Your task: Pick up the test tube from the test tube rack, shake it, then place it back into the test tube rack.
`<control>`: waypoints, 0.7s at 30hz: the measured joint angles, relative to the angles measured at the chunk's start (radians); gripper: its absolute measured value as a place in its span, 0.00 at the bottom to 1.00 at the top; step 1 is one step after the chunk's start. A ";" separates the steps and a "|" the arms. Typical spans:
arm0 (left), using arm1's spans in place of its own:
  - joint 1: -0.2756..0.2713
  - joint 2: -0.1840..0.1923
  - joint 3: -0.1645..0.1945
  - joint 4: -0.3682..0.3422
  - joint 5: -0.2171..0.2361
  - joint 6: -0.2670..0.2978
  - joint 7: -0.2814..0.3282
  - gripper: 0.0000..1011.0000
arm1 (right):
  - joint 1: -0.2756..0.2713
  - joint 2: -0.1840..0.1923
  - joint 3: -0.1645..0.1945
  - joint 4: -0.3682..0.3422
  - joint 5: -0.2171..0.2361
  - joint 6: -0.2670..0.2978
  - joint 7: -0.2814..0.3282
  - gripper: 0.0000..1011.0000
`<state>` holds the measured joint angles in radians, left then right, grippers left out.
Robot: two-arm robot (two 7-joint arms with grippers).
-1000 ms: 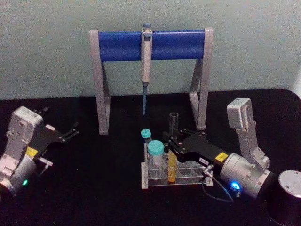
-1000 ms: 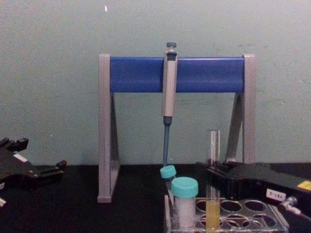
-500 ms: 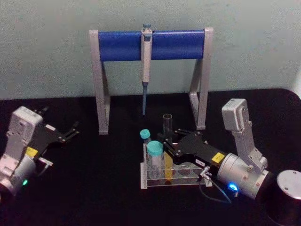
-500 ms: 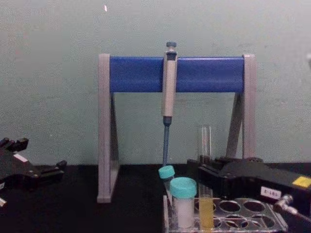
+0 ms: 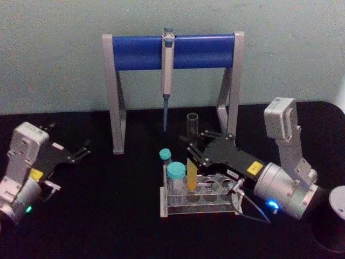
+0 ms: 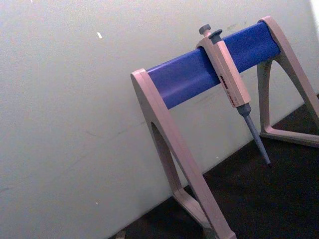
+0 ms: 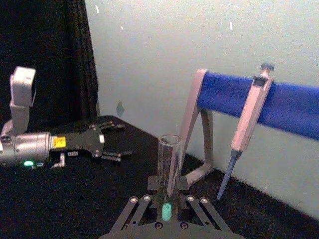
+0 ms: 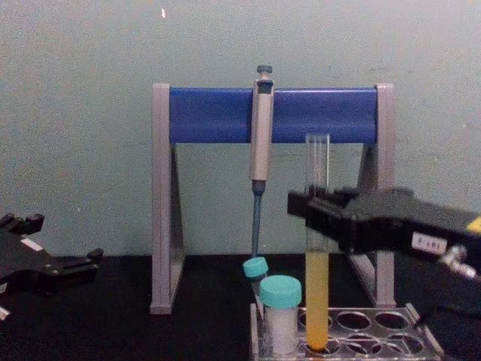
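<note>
Clenching the test tube [image 8: 316, 293], the right gripper [image 8: 312, 213] is holding it almost clear of the test tube rack [image 5: 199, 208]; shaking and returning are remaining; left gripper [image 5: 82, 151] idle, spread.

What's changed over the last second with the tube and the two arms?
The right gripper, shut on the test tube, has moved up, drawing the tube most of the way out of the test tube rack; its bottom is still at the rack's top. Unchanged: the left gripper parked open on the left, the teal-capped vials in the rack, the pipette on its stand.
</note>
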<state>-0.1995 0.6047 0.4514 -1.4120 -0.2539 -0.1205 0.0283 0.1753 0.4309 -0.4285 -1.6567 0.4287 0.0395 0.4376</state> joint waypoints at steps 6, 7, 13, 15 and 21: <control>0.000 0.000 0.000 0.000 0.000 0.000 0.000 0.99 | 0.008 0.011 0.009 -0.041 -0.007 0.003 -0.003 0.23; 0.000 0.000 0.000 0.000 0.000 0.000 0.000 0.99 | 0.010 0.012 0.010 -0.043 -0.007 0.004 -0.004 0.23; 0.000 0.000 0.000 0.000 0.000 0.000 0.000 0.99 | 0.035 0.009 0.020 -0.041 -0.011 0.009 -0.012 0.23; 0.000 0.000 0.000 0.000 0.000 0.000 0.000 0.99 | 0.049 0.005 0.024 -0.030 -0.014 0.012 -0.017 0.23; 0.000 0.000 0.000 0.000 0.000 0.000 0.000 0.99 | 0.084 -0.010 0.029 0.008 -0.019 0.015 -0.022 0.23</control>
<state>-0.1995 0.6047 0.4514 -1.4120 -0.2539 -0.1205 0.0283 0.2589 0.4206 -0.3999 -1.6485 0.4098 0.0550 0.4156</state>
